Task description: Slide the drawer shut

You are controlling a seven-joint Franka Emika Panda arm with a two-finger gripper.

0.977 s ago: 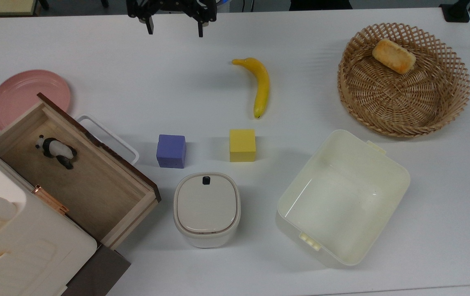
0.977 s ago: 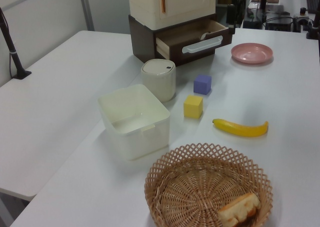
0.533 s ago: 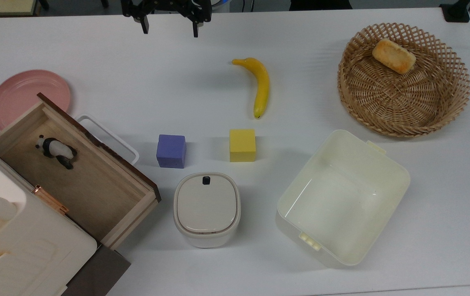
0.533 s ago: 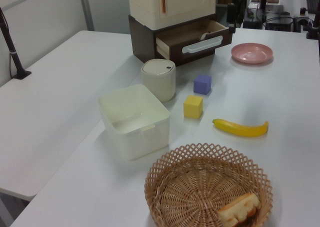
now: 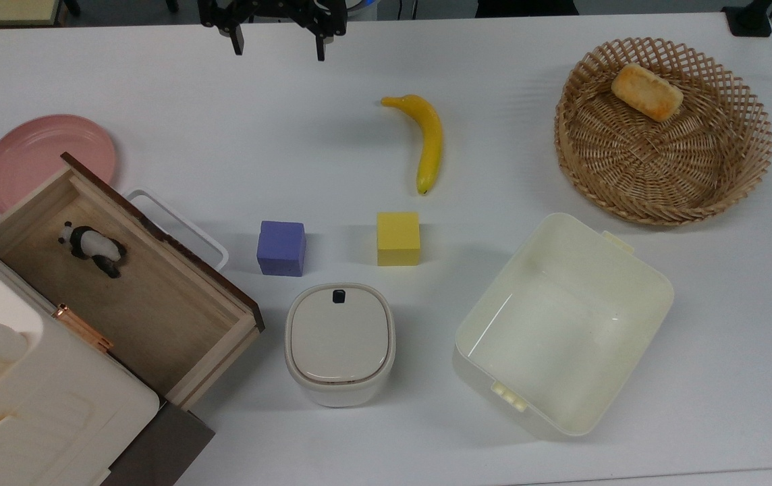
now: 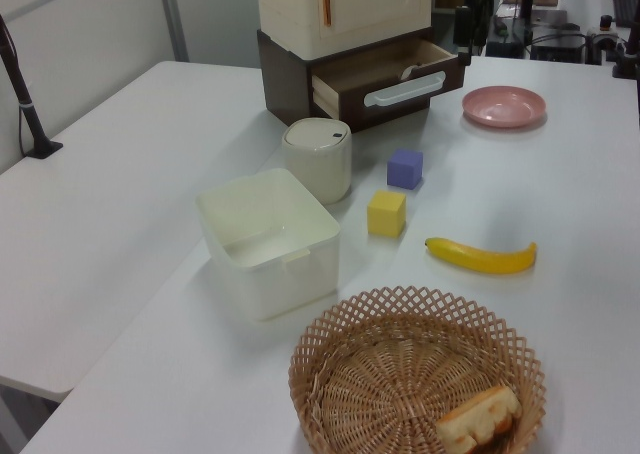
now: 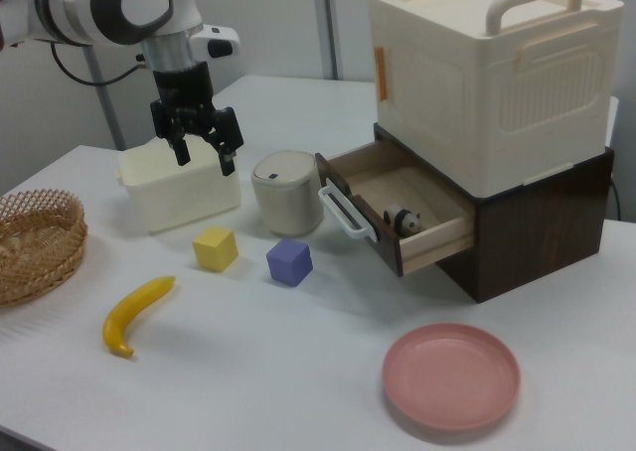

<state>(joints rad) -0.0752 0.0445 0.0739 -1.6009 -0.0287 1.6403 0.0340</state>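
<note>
Gripper (image 5: 278, 52) at the top view's upper edge, fingers (image 7: 182, 154) spread wide, holding nothing, drawer (image 5: 156, 297) open at lower left

The drawer (image 5: 123, 283) has light wood inside, a dark brown front and a white handle (image 5: 180, 226). In it stands a black and white panda figure (image 5: 92, 248). The tabletop (image 5: 291, 135) is white. Near the drawer are a pink plate (image 5: 45, 158), a purple cube (image 5: 281, 248) and a yellow cube (image 5: 398, 238). The banana (image 5: 426, 140) is yellow, the basket (image 5: 663, 131) is woven tan lattice, and the hand (image 5: 277, 48) is black.
</note>
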